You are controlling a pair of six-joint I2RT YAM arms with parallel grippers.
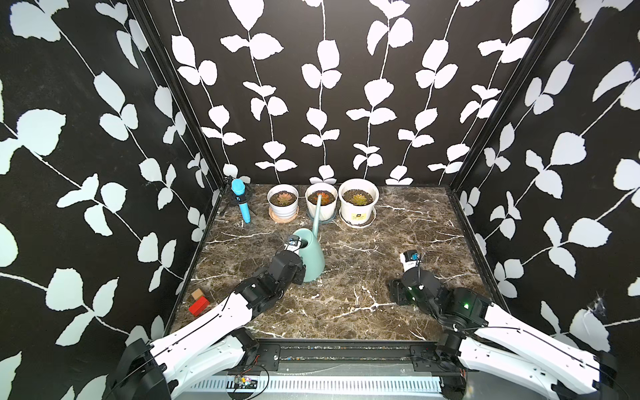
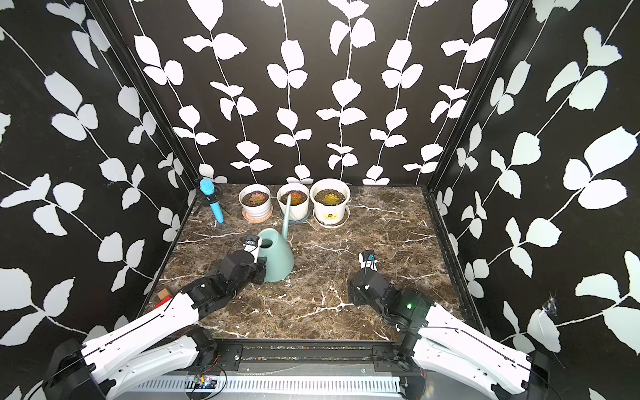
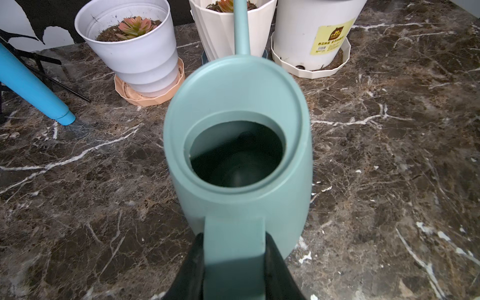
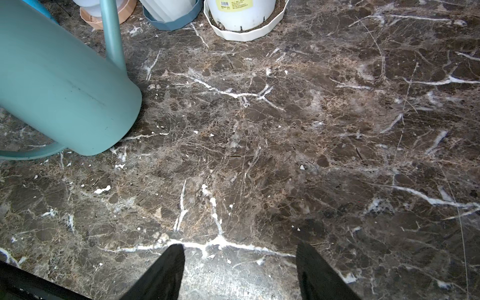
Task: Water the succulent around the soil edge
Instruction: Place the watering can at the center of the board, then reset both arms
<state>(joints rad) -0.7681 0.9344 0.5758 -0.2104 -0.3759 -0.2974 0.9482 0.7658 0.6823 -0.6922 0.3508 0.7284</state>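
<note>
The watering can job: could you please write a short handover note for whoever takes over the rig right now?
The left hand is shut on the handle of the watering can.
The right hand is open and empty, over the table.
The spout tip is over the soil of the middle pot, beside its succulent.
Done: can grasped, spout brought to the pot.
Left: pour around the soil edge, then set the can down. No stream of water shows, and I cannot tell whether any has been poured.
</note>
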